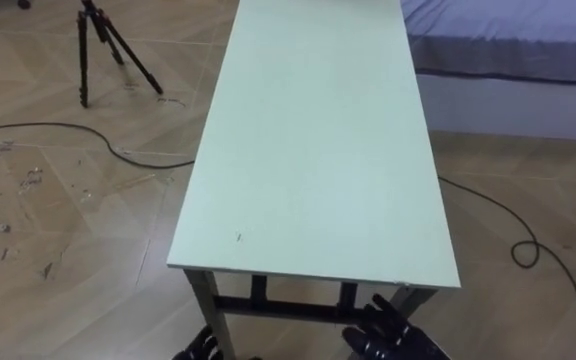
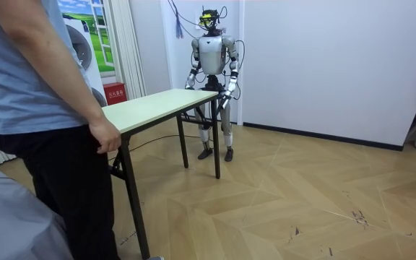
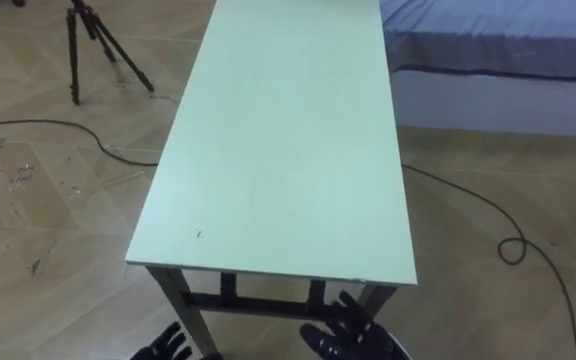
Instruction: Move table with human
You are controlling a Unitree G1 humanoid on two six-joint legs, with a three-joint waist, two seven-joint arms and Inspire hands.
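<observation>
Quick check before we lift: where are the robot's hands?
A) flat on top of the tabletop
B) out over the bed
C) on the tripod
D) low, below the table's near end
D: the left hand and the right hand both show below the near edge of the table, not on its top; whether they touch it I cannot tell.

The pale green rectangular table top [image 1: 313,140] looks smooth and matt, like laminated board, with a few tiny specks. Its dark legs and crossbars [image 1: 268,305] look like painted metal. The light wooden herringbone floor [image 1: 58,200] has a soft sheen and is scuffed in places. The grey-blue bed cover [image 1: 508,30] is matt cloth.
</observation>
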